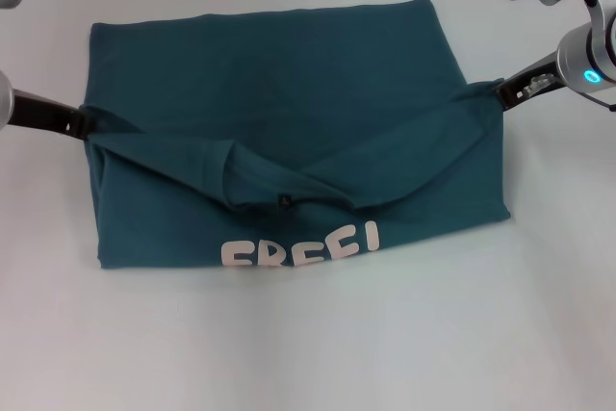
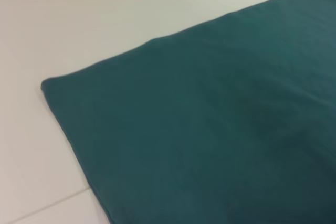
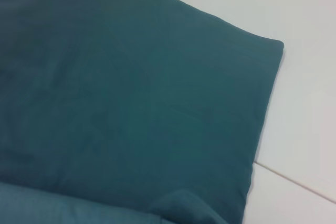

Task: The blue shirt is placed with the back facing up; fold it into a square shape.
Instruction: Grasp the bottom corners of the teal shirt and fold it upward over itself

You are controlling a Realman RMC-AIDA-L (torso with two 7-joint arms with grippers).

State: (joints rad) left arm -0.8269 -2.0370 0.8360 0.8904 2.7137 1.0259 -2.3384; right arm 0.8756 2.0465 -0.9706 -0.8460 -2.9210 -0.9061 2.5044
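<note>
The blue shirt point(image 1: 289, 74) lies spread on the white table, partly folded, with white letters point(image 1: 298, 247) showing along its near edge. A raised fold of cloth runs across its middle between both grippers. My left gripper point(image 1: 85, 125) is shut on the shirt's left edge. My right gripper point(image 1: 499, 91) is shut on its right edge, and the cloth sags between both. The left wrist view shows flat shirt cloth point(image 2: 210, 119) with two corners. The right wrist view shows flat shirt cloth point(image 3: 131, 103) with one corner and a fold; neither wrist view shows fingers.
The white table point(image 1: 308, 353) surrounds the shirt, with bare surface in front and behind. A thin seam line in the table shows in the left wrist view point(image 2: 47, 205) and in the right wrist view point(image 3: 294, 182). The right arm's grey body point(image 1: 577, 55) is at the far right.
</note>
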